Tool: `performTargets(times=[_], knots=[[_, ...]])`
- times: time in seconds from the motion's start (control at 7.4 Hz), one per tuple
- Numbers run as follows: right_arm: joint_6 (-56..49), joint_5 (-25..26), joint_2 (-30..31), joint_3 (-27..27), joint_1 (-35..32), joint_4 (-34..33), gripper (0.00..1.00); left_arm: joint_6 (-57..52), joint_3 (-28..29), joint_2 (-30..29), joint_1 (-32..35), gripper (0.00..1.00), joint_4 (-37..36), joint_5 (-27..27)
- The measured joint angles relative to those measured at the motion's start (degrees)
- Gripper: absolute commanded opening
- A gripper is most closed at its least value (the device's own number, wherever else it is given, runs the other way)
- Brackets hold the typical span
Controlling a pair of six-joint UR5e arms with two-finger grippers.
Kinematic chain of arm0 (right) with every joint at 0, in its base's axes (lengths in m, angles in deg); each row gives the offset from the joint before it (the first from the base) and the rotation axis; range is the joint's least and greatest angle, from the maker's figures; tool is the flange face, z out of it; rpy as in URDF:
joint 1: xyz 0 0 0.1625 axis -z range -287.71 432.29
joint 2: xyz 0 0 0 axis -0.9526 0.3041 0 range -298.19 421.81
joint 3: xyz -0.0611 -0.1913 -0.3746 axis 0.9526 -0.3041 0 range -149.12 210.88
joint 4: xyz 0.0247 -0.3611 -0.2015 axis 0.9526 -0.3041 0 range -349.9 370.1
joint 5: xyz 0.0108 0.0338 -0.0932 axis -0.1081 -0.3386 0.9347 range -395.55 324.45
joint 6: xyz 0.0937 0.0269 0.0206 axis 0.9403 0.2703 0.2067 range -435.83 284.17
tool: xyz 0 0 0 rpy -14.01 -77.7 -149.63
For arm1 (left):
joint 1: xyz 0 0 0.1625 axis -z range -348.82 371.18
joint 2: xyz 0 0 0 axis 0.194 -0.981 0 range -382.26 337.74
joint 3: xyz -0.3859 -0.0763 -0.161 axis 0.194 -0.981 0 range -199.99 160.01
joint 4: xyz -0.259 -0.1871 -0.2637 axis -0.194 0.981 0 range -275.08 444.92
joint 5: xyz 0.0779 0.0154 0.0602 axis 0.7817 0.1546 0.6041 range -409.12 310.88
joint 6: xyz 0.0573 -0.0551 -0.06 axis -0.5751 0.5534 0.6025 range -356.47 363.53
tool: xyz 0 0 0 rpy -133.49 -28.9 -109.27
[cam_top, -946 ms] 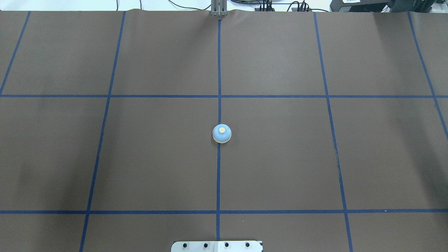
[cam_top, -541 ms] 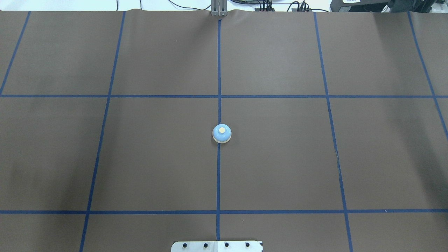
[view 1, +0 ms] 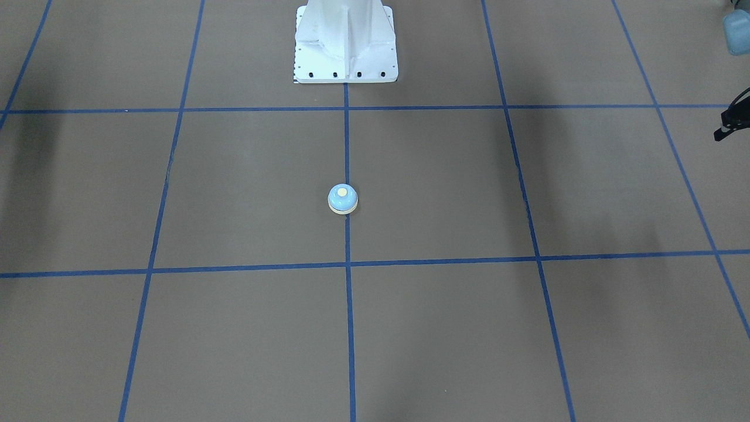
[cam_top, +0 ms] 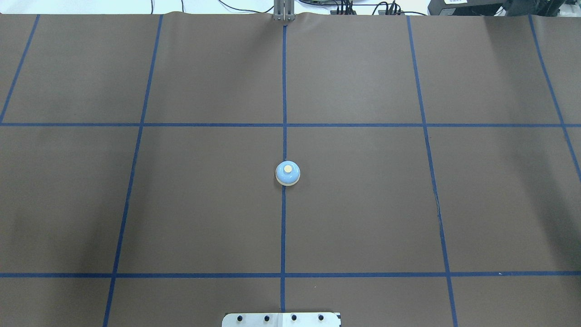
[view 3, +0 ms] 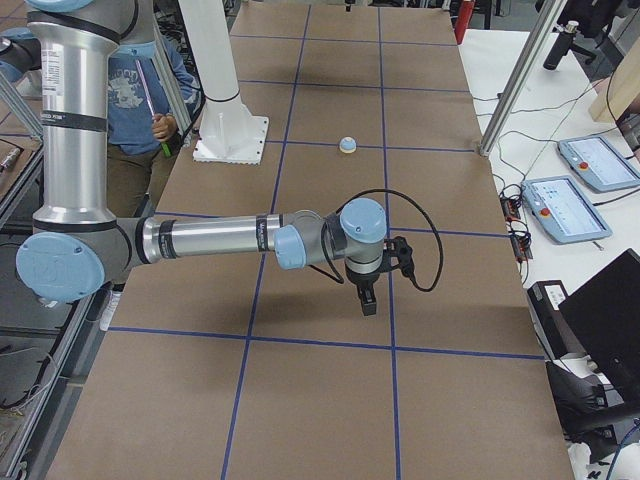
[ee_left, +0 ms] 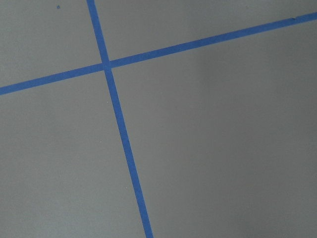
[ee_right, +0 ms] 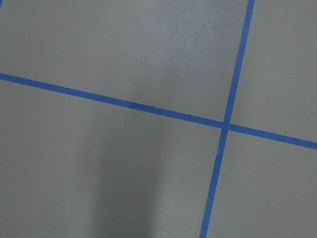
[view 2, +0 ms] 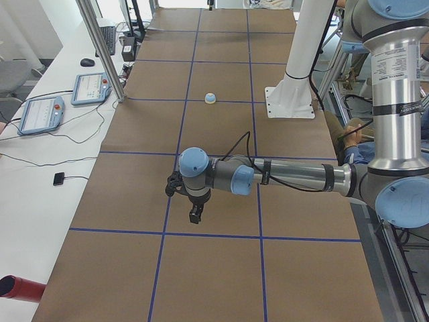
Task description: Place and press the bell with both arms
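Note:
The light-blue bell (cam_top: 288,173) with its cream button stands upright on the centre tape line of the brown table; it also shows in the front view (view 1: 343,199) and far off in both side views (view 2: 210,98) (view 3: 348,145). No gripper is near it. The left gripper (view 2: 195,215) points down over the table's left end, far from the bell. The right gripper (view 3: 368,302) points down over the right end, equally far. I cannot tell whether either is open or shut. Both wrist views show only brown table and blue tape.
The white pedestal (view 1: 345,44) stands behind the bell at the robot's side (cam_top: 281,319). A bit of the left arm (view 1: 732,120) pokes in at the front view's edge. Teach pendants (view 2: 40,114) (view 3: 565,205) lie beyond the far edge. A person (view 3: 140,90) stands by the base.

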Motion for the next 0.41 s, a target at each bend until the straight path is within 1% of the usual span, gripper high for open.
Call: performTargets(times=[0.27,0.41], knots=[[-0.07,0.28,-0.53,0.02,0.03,-0.12,1.0,0.02,0.07,-0.01,0.81,1.0,0.01,0.07],[-0.21,0.65,-1.09,-0.19,0.06,-0.43,1.0,0.06,0.42,-0.01,2.62,1.0,-0.07,0.09]])
